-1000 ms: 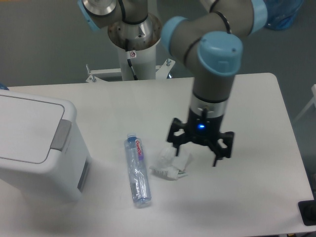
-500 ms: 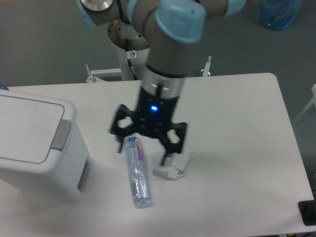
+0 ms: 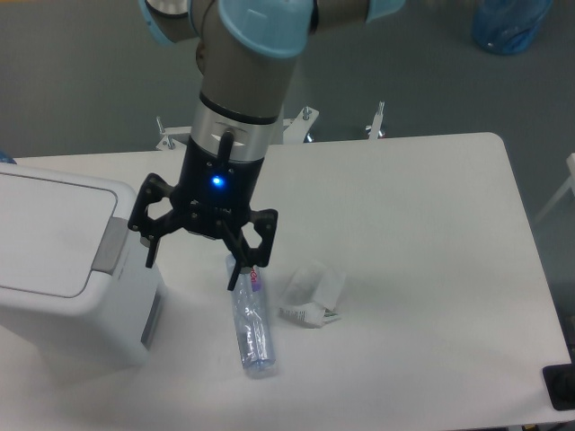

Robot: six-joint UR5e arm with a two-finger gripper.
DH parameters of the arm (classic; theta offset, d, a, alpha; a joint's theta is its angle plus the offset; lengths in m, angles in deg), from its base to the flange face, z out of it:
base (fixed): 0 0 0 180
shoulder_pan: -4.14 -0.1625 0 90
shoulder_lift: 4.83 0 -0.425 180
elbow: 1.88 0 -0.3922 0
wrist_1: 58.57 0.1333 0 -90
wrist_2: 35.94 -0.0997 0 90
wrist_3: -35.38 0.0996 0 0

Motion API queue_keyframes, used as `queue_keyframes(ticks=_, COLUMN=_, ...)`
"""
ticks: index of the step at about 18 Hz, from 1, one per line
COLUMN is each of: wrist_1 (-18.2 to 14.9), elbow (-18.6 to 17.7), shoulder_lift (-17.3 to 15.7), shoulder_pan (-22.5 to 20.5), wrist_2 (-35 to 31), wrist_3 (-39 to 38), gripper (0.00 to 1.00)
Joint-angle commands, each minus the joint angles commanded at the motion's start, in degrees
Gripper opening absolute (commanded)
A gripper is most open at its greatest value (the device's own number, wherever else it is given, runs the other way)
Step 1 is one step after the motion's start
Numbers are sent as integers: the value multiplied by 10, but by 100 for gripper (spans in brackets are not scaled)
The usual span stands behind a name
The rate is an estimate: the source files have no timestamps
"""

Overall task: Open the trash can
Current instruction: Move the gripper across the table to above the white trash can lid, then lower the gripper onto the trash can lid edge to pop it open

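The trash can [image 3: 54, 260] is a big white boxy bin at the left edge of the table, its flat lid down and its grey push tab [image 3: 112, 246] facing right. My gripper [image 3: 192, 267] hangs open just right of the tab, fingers spread wide and pointing down, with nothing between them. One fingertip [image 3: 149, 260] is close beside the bin's top right corner; whether it touches the bin I cannot tell. The other fingertip [image 3: 235, 277] is over the neck of the bottle.
A clear plastic bottle [image 3: 251, 314] lies on the table right of the bin, its neck partly hidden by my finger. A crumpled white wrapper [image 3: 311, 294] lies just right of it. The table's [image 3: 431, 269] far edge runs behind the arm.
The arm has swept left across the table, from above the wrapper, past the bottle, to beside the trash can. The gripper stayed open. Bottle, wrapper and lid have not moved.
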Motion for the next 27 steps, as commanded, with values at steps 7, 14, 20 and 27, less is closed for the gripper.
queue_keyframes(ticks=7, wrist_1=10, elbow=-17, shoulder_lift=-6, shoulder_pan=14, wrist_2=-11, wrist_3=-46, gripper=100)
queue_keyframes(ticks=14, wrist_1=25, elbow=-19, shoulder_lift=-1, shoulder_pan=33, wrist_2=-26, wrist_3=-79, gripper=100)
queue_keyframes(ticks=20, wrist_1=25, elbow=-19, shoulder_lift=-3, shoulder_pan=33, wrist_2=-27, wrist_3=-101, gripper=100)
queue_keyframes(ticks=27, wrist_1=36, elbow=-52, shoulder_lift=-7, shoulder_pan=47, wrist_2=-33, wrist_3=-103, gripper=100)
